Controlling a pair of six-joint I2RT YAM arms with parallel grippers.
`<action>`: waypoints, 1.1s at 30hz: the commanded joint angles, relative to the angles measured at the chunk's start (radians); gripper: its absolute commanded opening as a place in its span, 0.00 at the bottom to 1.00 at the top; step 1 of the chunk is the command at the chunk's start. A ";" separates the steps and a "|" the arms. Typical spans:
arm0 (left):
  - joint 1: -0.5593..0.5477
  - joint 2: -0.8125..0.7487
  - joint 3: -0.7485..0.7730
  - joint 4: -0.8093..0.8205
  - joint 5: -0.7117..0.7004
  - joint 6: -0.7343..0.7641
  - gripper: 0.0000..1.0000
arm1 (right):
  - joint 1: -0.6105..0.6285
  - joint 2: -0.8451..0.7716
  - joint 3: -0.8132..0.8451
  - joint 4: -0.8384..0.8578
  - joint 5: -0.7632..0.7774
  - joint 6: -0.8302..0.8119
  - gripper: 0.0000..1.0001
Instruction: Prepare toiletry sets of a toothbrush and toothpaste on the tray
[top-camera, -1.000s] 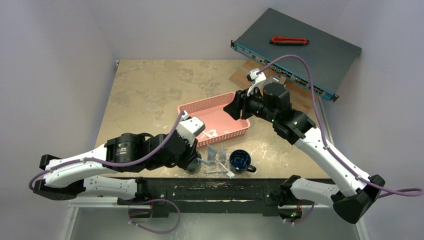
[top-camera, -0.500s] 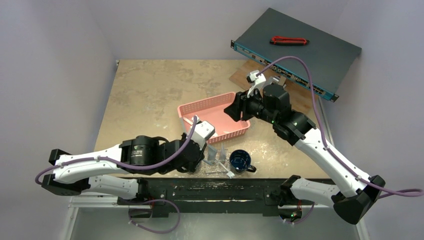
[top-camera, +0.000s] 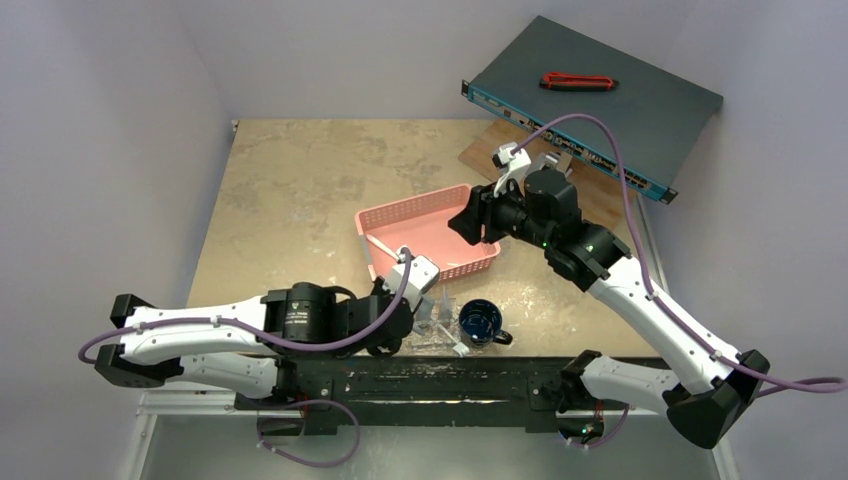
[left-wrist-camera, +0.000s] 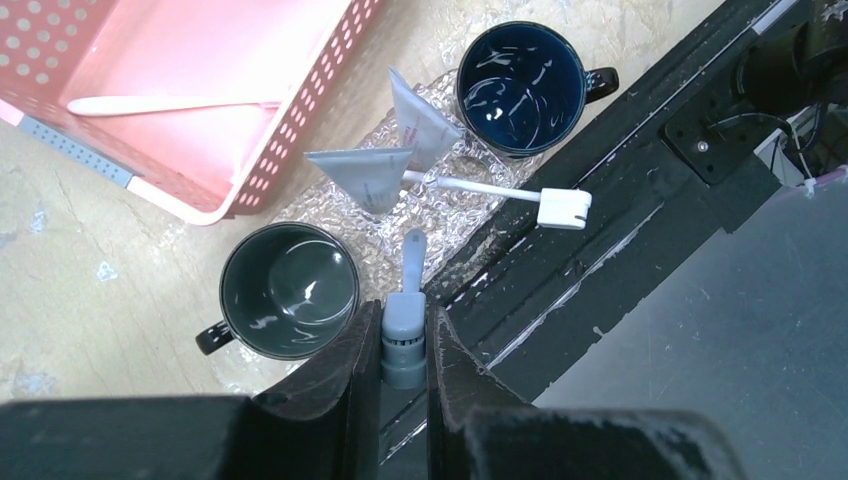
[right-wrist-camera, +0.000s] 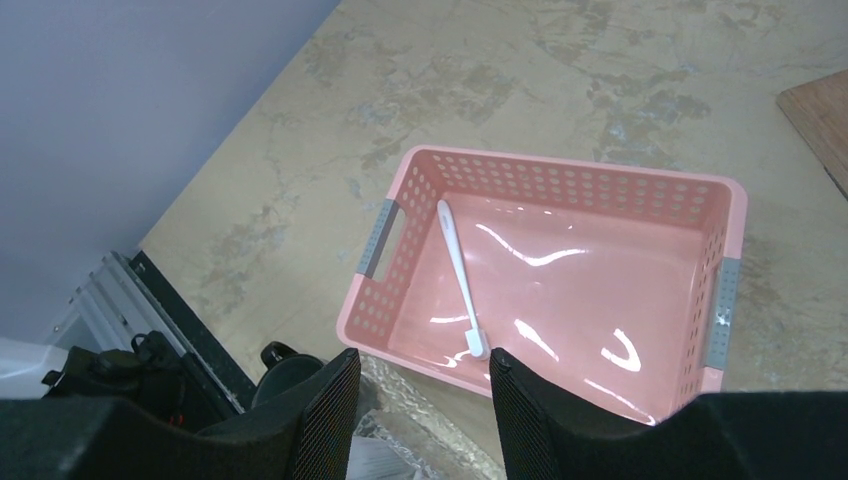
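Left hand (left-wrist-camera: 403, 318) clamped on blue toothbrush (left-wrist-camera: 411, 258), over tray (left-wrist-camera: 455, 215). Two toothpastes (left-wrist-camera: 365, 175) and a white brush (left-wrist-camera: 480, 187) on it. Right hand (right-wrist-camera: 422, 372) half open, empty, above basket (right-wrist-camera: 560, 175). Last brush (right-wrist-camera: 458, 270) inside, spare.

A pink slotted basket (top-camera: 412, 204) sits mid-frame on the tan surface (top-camera: 300, 180), a dark blue mug (top-camera: 480, 321) below it. Upper right, a flat dark box (top-camera: 620, 110) carries a red tool (top-camera: 578, 81).
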 joint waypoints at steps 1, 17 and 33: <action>-0.019 -0.022 -0.055 0.093 -0.038 -0.028 0.00 | -0.003 -0.011 0.000 0.016 0.013 0.005 0.53; -0.080 -0.008 -0.155 0.164 -0.192 -0.068 0.00 | -0.003 0.005 -0.002 0.002 0.013 0.025 0.53; -0.118 0.028 -0.225 0.243 -0.241 -0.107 0.00 | -0.002 0.008 -0.021 0.021 -0.002 0.072 0.53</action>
